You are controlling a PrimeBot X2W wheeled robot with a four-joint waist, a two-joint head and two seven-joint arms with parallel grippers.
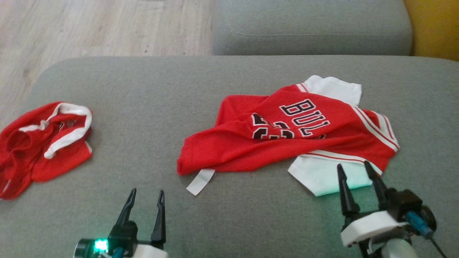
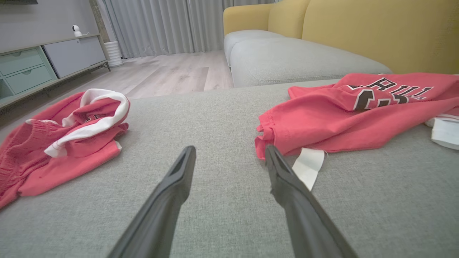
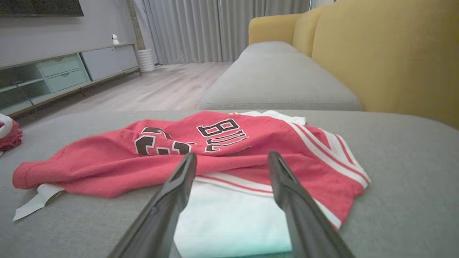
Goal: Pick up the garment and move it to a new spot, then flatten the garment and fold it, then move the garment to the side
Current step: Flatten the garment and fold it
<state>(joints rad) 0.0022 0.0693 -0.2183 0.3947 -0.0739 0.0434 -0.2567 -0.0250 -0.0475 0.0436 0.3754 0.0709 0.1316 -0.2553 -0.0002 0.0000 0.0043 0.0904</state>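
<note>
The garment (image 1: pixel 287 132) is a red jersey with black-and-white lettering, white sleeves and striped trim, lying crumpled at the centre right of the grey cushion (image 1: pixel 150 107). It also shows as the garment (image 3: pixel 200 150) and the garment (image 2: pixel 351 111) in the wrist views. My right gripper (image 1: pixel 353 169) stands open just above the jersey's near white sleeve (image 1: pixel 322 175), with nothing between its fingers. My left gripper (image 1: pixel 147 194) is open over bare cushion, short of the jersey's left hem and its white tag (image 1: pixel 200 181).
A second red-and-white garment (image 1: pixel 43 143) lies bunched at the cushion's left edge. Behind are another grey seat cushion (image 1: pixel 308 25), a yellow sofa back (image 3: pixel 387 57), wooden floor (image 1: pixel 100 25) and a low cabinet (image 2: pixel 43 64) by curtains.
</note>
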